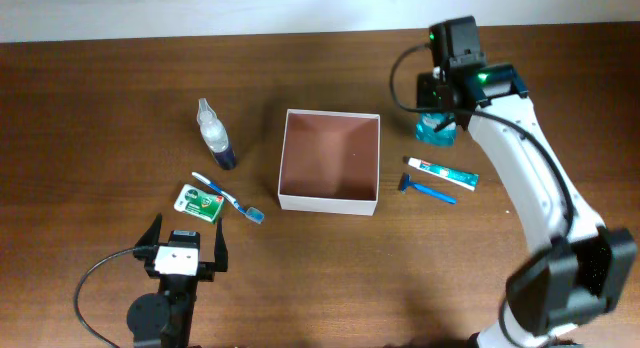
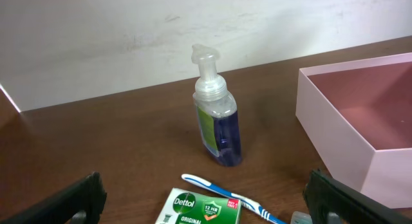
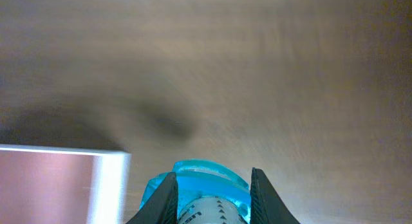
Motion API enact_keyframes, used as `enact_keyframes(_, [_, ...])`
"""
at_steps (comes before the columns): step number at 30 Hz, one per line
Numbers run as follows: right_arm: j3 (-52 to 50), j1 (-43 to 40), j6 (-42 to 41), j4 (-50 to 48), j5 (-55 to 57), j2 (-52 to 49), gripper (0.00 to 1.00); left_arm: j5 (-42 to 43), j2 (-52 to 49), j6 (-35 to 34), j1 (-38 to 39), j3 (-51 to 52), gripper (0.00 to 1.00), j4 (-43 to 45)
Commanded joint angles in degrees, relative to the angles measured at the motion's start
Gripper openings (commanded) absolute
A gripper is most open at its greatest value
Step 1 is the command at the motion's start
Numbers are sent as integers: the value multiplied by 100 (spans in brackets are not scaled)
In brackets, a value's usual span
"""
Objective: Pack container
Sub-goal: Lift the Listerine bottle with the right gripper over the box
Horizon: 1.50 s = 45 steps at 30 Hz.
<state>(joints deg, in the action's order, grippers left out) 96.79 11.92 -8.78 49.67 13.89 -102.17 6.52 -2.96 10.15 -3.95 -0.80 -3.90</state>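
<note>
**A:** Where does the container (image 1: pixel 327 200) lie relative to the jaws?

**B:** Mid-frame on the counter (image 1: pixel 100 108). The right gripper (image 1: pixel 438 118) hangs near its upper right corner. The left gripper (image 1: pixel 185 238) sits at the lower left, well apart from it.

**A:** And the jaws themselves?

**B:** The left jaws stand wide apart. The right jaws press against both sides of a teal bottle (image 3: pixel 206 176).

**A:** What is hard to make out?

**B:** The right wrist view cuts the bottle off at its bottom edge, and from overhead the gripper hides most of it. The counter behind it is blurred.
</note>
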Motion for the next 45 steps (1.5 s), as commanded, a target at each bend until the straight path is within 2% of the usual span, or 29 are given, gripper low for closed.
enact_keyframes(1, [549,501,120,-37,26,791,17,-55,11,-26,-24,31,99,-17])
enact_keyframes(8, [584,1207,-227,-74,28,1043,17,-55,11,-26,-24,31,99,-17])
enact_keyframes(17, [575,1631,-1086,-337,28,708,16,-55,11,-26,-24,31,99,-17])
enact_keyframes(30, [575,1818,-1274,-584,39,-164,16,-55,11,-26,-24,31,99,-17])
enact_keyframes(38, [575,1818,-1272,-621,608,-640,16,-55,11,-26,-24,31,99,-17])
enact_keyframes(45, [575,1805,-1272,-662,658,-990,16,-55,11,-26,-24,31,99,-17])
